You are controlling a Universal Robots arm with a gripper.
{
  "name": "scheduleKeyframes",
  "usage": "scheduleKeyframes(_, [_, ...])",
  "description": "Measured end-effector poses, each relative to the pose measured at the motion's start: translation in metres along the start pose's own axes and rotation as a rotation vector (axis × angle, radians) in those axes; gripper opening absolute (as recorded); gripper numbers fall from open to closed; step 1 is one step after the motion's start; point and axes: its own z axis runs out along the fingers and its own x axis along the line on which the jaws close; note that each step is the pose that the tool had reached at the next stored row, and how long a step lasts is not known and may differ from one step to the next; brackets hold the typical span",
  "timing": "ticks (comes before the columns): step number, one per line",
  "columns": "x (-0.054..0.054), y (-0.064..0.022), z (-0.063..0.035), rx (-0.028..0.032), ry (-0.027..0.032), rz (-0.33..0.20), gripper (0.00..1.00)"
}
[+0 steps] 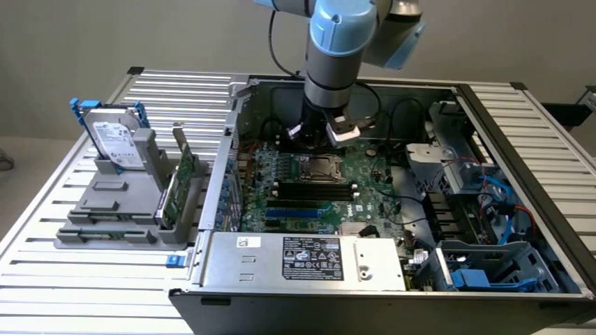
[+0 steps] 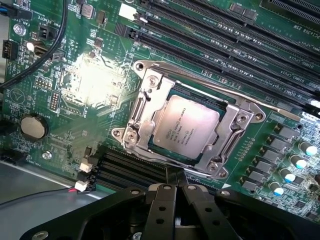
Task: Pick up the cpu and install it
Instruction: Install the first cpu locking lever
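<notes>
1 open PC case point(image 1: 521, 125) takes up most of the exterior view, lying on a slatted metal table point(image 1: 65, 279) with its side panel off. Its green motherboard point(image 1: 373, 199) faces up, and a silver power supply point(image 1: 308, 258) with a label sits along the case's near edge. On the exterior view's right, inside the case, are drive bays with blue parts point(image 1: 484, 276). On the exterior view's left, outside the case, a grey rack point(image 1: 116, 209) holds a hard drive point(image 1: 114, 139) with a white label and blue handles, standing upright, with a green card point(image 1: 181, 185) standing on edge beside it.

My arm point(image 1: 340, 42) comes down into the case from above, over the board near the socket point(image 1: 319, 167). My gripper point(image 2: 172, 192) hangs just above the socket's edge with its 2 black fingers point(image 2: 159, 210) pressed together and nothing between them.

In the wrist view, 4 long black memory slots point(image 2: 220, 35) run across the board beside the socket. The cpu point(image 2: 185, 125) lies flat in the socket, silver top up, framed by the metal retention bracket point(image 2: 145, 107), which is down around it. A round coin battery point(image 2: 34, 127) sits well apart from the socket, near black cables point(image 2: 57, 40).
</notes>
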Motion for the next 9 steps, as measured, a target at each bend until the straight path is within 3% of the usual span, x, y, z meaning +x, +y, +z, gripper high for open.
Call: scheduleKeyframes(9, [0.0019,0.0008,0.0,-0.0009,-0.0016,-0.004,0.11])
